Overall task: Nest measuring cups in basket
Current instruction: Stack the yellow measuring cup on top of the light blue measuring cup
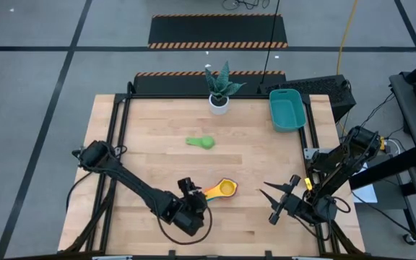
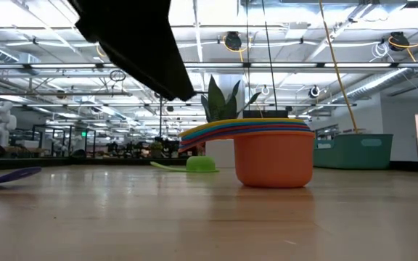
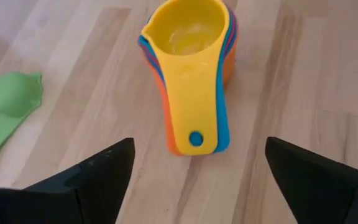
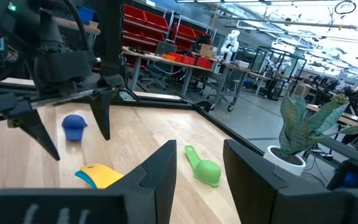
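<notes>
Fingers of the left hand point(image 3: 194, 177) spread wide, empty, raised at the handle end of the nested cups point(image 3: 191, 74); right hand point(image 1: 284, 201) seemingly part-open, idle.

light: bright, even, overhead ceiling strips | shadows: soft | blur: near table surface in low view

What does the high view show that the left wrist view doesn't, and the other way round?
Only the high view: the teal basket at the table's far right, the potted plant, and the right gripper waiting near the front right. Only the left wrist view: the hole near the end of the yellow cup's handle, with blue showing through. Both show the nested cup stack, the loose green cup, and the left gripper with fingers spread open, holding nothing.
</notes>
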Controlling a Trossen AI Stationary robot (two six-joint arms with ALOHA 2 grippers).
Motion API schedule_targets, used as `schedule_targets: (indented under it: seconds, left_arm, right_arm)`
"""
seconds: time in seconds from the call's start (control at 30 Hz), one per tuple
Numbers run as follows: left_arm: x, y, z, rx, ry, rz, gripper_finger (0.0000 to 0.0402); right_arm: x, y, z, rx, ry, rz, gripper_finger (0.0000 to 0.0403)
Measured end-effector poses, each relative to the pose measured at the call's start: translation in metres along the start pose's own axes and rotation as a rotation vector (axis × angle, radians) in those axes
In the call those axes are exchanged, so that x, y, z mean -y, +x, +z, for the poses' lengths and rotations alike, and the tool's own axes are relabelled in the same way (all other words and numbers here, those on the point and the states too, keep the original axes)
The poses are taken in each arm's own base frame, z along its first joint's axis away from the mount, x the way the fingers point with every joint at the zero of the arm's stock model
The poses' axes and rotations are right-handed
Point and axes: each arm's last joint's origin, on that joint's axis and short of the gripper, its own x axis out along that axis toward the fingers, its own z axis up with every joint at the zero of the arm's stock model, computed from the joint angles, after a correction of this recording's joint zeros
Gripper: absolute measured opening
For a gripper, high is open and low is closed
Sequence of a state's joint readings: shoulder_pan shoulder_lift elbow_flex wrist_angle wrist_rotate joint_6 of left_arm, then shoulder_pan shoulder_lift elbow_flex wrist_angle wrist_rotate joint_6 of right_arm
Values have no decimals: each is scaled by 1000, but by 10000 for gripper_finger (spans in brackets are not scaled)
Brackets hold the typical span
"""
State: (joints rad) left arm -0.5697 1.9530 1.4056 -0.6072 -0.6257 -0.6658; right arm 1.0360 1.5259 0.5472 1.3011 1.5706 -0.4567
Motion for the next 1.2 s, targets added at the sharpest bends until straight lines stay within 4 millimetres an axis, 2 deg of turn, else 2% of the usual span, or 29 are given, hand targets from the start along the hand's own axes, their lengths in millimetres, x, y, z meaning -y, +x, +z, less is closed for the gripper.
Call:
schedule_targets:
  seconds: [0.17, 0.43, 0.63, 0.77, 1.0, 1.2]
  left_arm:
    - [-4, 13, 1, 43, -44, -32, 386]
    - [-21, 40, -6, 25, -83, -48, 388]
    - [-23, 51, -13, 8, -38, -200, 384]
    - [-27, 55, -19, -10, -12, -186, 353]
    - [-31, 58, -16, -7, -25, -177, 270]
    - [-30, 58, -14, 16, -11, -187, 216]
  right_arm:
    - [0, 0, 0, 0, -4, 0, 125]
    - [0, 0, -1, 0, -11, 0, 125]
    - [0, 0, -1, 0, -13, 0, 125]
    - [0, 0, -1, 0, -15, 0, 125]
    - [0, 0, -1, 0, -19, 0, 125]
    - [0, 0, -1, 0, -20, 0, 125]
